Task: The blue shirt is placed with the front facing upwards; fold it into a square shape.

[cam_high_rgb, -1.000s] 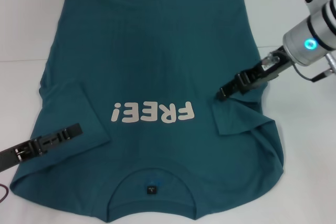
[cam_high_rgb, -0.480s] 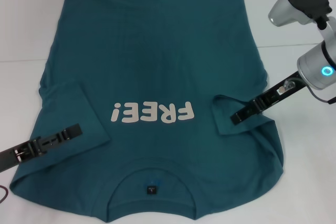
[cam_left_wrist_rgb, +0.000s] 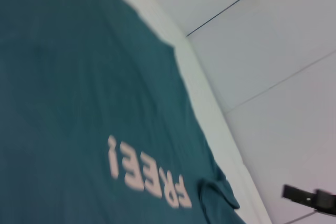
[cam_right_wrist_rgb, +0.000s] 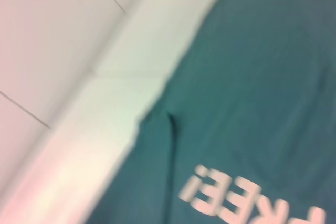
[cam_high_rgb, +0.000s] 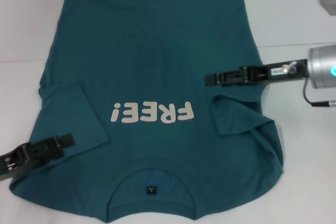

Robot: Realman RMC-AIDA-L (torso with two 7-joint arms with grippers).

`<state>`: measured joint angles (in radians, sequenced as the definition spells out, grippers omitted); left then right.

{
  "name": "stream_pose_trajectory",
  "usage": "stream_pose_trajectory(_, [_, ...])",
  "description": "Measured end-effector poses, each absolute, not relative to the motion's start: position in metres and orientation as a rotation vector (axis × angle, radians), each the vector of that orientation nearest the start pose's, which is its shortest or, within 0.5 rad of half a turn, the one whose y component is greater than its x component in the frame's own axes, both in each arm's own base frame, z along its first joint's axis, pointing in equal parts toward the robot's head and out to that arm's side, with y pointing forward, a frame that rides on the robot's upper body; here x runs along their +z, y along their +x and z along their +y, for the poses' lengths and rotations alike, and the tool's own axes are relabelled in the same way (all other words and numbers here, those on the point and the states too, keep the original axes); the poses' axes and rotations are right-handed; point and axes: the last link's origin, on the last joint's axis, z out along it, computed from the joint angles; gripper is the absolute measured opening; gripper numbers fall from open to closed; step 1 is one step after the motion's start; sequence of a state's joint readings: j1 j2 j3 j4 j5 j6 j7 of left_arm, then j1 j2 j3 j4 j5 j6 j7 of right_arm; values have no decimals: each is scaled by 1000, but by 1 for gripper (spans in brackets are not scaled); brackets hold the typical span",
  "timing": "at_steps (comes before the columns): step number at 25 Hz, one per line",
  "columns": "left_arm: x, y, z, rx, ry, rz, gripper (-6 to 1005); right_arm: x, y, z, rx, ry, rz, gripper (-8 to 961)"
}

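Teal blue shirt [cam_high_rgb: 157, 77] lies flat — left gripper's jaws over a sleeve, right gripper's over its body, spread not discernible.

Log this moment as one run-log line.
blue shirt: flat, print up, both sleeves folded in | left gripper: over left sleeve | right gripper: above shirt body | table

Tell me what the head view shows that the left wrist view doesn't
Only the head view shows the whole blue shirt with its collar and tag, the left sleeve folded inward, and the left gripper over that sleeve. The left wrist view shows the wall rising behind the table's far edge. Both share the cream FREE! print, the folded right sleeve, the white table, and the right gripper, which appears in the wrist view as a dark bar at the picture's edge.
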<state>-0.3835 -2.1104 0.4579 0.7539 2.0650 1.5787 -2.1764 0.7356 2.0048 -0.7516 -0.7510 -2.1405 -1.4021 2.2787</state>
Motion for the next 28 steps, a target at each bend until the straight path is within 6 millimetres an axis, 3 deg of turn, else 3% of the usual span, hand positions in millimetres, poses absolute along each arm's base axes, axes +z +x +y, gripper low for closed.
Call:
stream_pose_trajectory(6, [46, -326, 285, -922, -1947, -2052, 721, 52, 232, 389, 653, -2441, 1516, 776])
stream_pose_trajectory(12, [56, -345, 276, -902, -1779, -2162, 722, 59, 237, 388, 670, -2432, 1531, 776])
stream_pose_trajectory(18, [66, -366, 272, -889, -1634, -2140, 723, 57, 236, 390, 676, -2421, 1524, 776])
stream_pose_trajectory(28, [55, -380, 280, -694, -1695, -2012, 721, 57, 232, 393, 682, -2422, 1511, 775])
